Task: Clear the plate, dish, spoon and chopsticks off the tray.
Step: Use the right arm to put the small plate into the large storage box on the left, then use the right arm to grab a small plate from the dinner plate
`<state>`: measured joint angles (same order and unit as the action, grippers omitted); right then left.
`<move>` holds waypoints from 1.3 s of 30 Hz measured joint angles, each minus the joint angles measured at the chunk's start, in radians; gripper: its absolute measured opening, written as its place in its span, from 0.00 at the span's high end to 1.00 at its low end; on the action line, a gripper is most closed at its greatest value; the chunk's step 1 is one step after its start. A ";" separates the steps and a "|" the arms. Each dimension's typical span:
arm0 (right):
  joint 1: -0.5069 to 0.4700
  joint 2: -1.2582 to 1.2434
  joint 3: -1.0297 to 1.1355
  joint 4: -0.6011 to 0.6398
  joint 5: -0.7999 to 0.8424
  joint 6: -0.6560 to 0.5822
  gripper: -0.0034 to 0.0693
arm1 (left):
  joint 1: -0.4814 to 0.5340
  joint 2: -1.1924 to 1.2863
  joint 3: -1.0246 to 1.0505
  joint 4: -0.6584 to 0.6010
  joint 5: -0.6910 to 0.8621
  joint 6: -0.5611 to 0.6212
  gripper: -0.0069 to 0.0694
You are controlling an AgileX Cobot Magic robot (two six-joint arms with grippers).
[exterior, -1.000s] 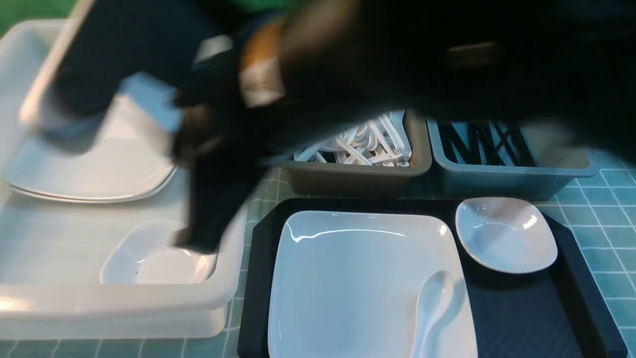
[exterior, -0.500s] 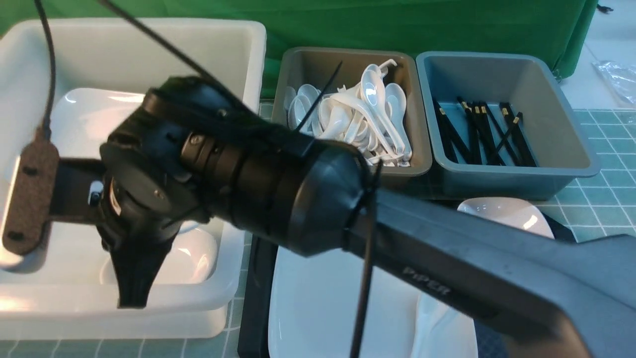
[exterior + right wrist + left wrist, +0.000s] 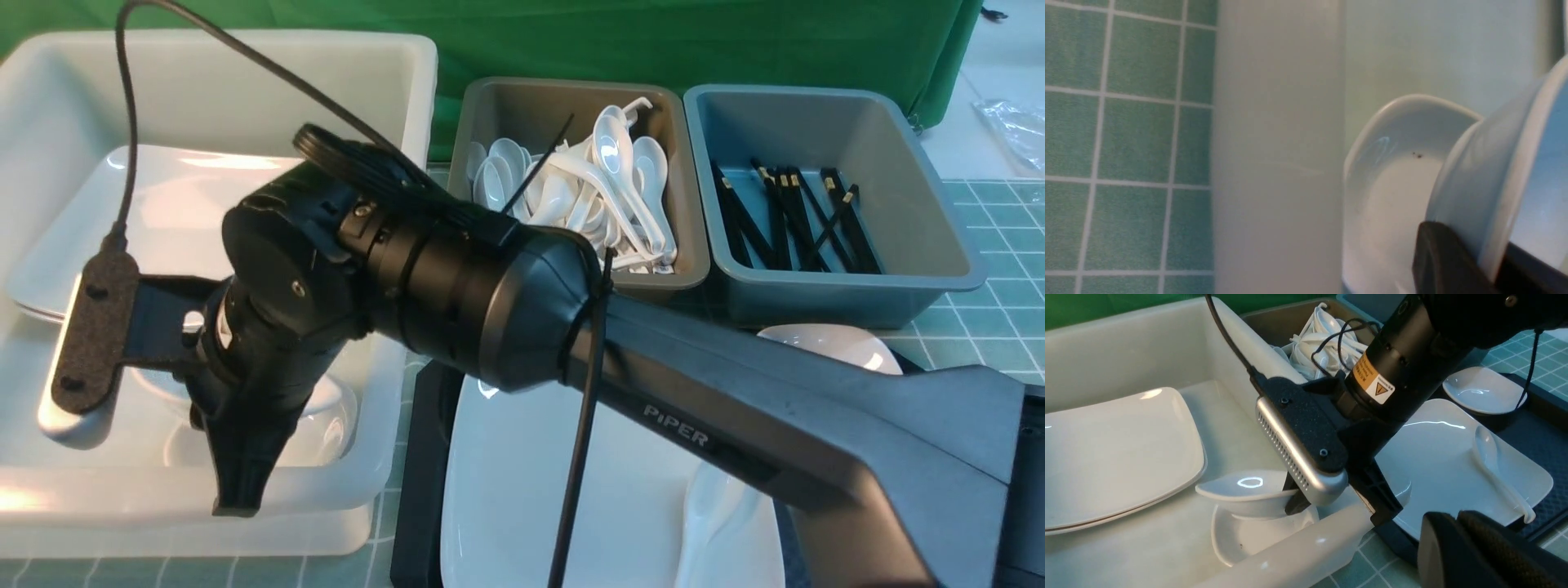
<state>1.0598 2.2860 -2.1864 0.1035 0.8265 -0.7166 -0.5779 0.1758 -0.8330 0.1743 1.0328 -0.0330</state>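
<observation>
In tub (image 3: 245, 82): stacked plates (image 3: 163, 196), lower dish (image 3: 1237, 543), upper dish (image 3: 1241, 488) nipped by right gripper (image 3: 1292, 497); left gripper (image 3: 1457, 535) closed, empty; right arm (image 3: 735, 408) masking tray's (image 3: 416, 490) plate (image 3: 506, 490), spoon (image 3: 718, 523).

So the big glossy white square plate (image 3: 506, 506) is being carried flat on the black tray (image 3: 420, 490), hugging its left side, and the white soup spoon (image 3: 722, 523) is being cradled on the plate's near-right corner, bowl up, handle toward the near edge. A small rounded-square dish (image 3: 833, 343) is being carried on the tray's far-right corner, just beside the plate. A second dish (image 3: 1241, 490) is being pinched by its rim in the right gripper (image 3: 1292, 498), tilted, right over a third dish (image 3: 1237, 543) in the white tub (image 3: 1298, 555). Black gold-banded chopsticks (image 3: 784, 220) are being held loose in the blue-grey bin (image 3: 939, 245).
</observation>
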 joint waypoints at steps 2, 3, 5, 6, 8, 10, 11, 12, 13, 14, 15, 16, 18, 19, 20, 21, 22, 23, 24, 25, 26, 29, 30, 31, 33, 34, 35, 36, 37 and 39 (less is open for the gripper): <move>-0.002 0.010 0.000 0.007 0.010 0.000 0.87 | 0.000 0.000 0.000 -0.002 -0.002 0.000 0.89; -0.002 0.014 0.000 0.010 0.010 0.000 0.87 | 0.000 0.000 0.000 -0.003 -0.002 0.000 0.89; -0.003 0.022 0.000 0.012 0.010 0.000 0.86 | 0.000 0.000 0.000 -0.004 -0.002 0.000 0.89; -0.005 0.024 0.000 0.012 0.011 0.000 0.85 | 0.000 0.000 0.000 -0.005 -0.002 0.000 0.89; -0.007 0.026 0.000 0.012 0.011 0.000 0.80 | 0.000 0.000 0.000 -0.006 -0.002 0.000 0.89; -0.007 0.026 0.000 0.015 0.011 0.000 0.70 | 0.000 0.000 0.000 -0.009 -0.002 0.000 0.89; -0.007 0.026 0.000 0.015 0.011 0.000 0.67 | 0.000 0.000 0.000 -0.010 -0.002 0.000 0.89; -0.007 0.026 0.000 0.015 0.011 0.000 0.63 | 0.000 0.000 0.000 -0.010 -0.002 0.000 0.89; -0.010 0.026 -0.002 0.007 0.004 0.000 0.52 | 0.000 0.000 0.000 -0.012 -0.002 0.000 0.89; -0.011 0.026 -0.002 0.004 0.003 0.001 0.47 | 0.000 0.000 0.000 -0.012 -0.002 0.000 0.89; -0.014 0.025 -0.003 -0.001 0.004 0.001 0.44 | 0.000 0.000 0.000 -0.012 -0.002 0.000 0.89; -0.015 0.021 -0.003 -0.008 0.015 0.001 0.39 | 0.000 0.000 0.000 -0.013 -0.002 0.000 0.89; -0.019 0.008 -0.003 -0.014 0.037 0.001 0.36 | 0.000 0.000 0.000 -0.018 -0.002 0.000 0.89; -0.019 -0.005 -0.003 -0.016 0.068 0.002 0.35 | 0.000 0.000 0.000 -0.024 -0.002 0.000 0.89; -0.019 -0.022 -0.003 -0.013 0.112 0.007 0.34 | 0.000 0.000 0.000 -0.030 -0.002 0.000 0.89; -0.017 -0.044 -0.003 -0.009 0.151 0.021 0.34 | 0.000 0.000 0.000 -0.035 -0.002 0.000 0.89; -0.016 -0.065 -0.003 -0.009 0.172 0.033 0.34 | 0.000 0.000 0.000 -0.040 -0.002 0.000 0.89; -0.016 -0.088 -0.003 -0.013 0.207 0.051 0.34 | 0.000 0.000 0.000 -0.042 -0.002 0.000 0.89; -0.016 -0.113 -0.003 -0.020 0.228 0.069 0.34 | 0.000 0.000 0.000 -0.046 -0.002 0.000 0.89; -0.015 -0.162 -0.003 -0.054 0.276 0.108 0.36 | 0.000 0.000 0.000 -0.051 -0.012 0.003 0.89; -0.015 -0.186 -0.003 -0.082 0.298 0.125 0.38 | 0.000 0.000 0.000 -0.051 -0.021 0.004 0.89; -0.015 -0.254 -0.003 -0.171 0.304 0.232 0.48 | 0.000 0.001 0.000 -0.058 -0.062 0.010 0.89; -0.015 -0.275 -0.003 -0.205 0.305 0.277 0.53 | 0.000 0.005 0.001 -0.063 -0.079 0.011 0.89; -0.015 -0.295 -0.001 -0.240 0.305 0.319 0.59 | 0.000 0.009 0.002 -0.068 -0.093 0.013 0.89; -0.015 -0.351 0.031 -0.316 0.305 0.394 0.72 | 0.000 0.031 0.014 -0.082 -0.130 0.021 0.89; -0.015 -0.357 0.036 -0.316 0.305 0.400 0.73 | 0.000 0.040 0.020 -0.085 -0.134 0.025 0.89; -0.018 -0.398 0.088 -0.364 0.305 0.433 0.80 | 0.000 0.057 0.030 -0.097 -0.144 0.033 0.89; -0.025 -0.438 0.138 -0.389 0.305 0.452 0.83 | 0.000 0.077 0.038 -0.111 -0.147 0.052 0.89; -0.039 -0.482 0.198 -0.402 0.304 0.469 0.86 | 0.000 0.102 0.047 -0.133 -0.155 0.079 0.89; -0.086 -0.565 0.330 -0.407 0.304 0.492 0.88 | 0.000 0.141 0.052 -0.162 -0.163 0.113 0.89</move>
<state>0.9736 1.7209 -1.8566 -0.3036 1.1300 -0.2250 -0.5779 0.3167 -0.7811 0.0123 0.8694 0.0801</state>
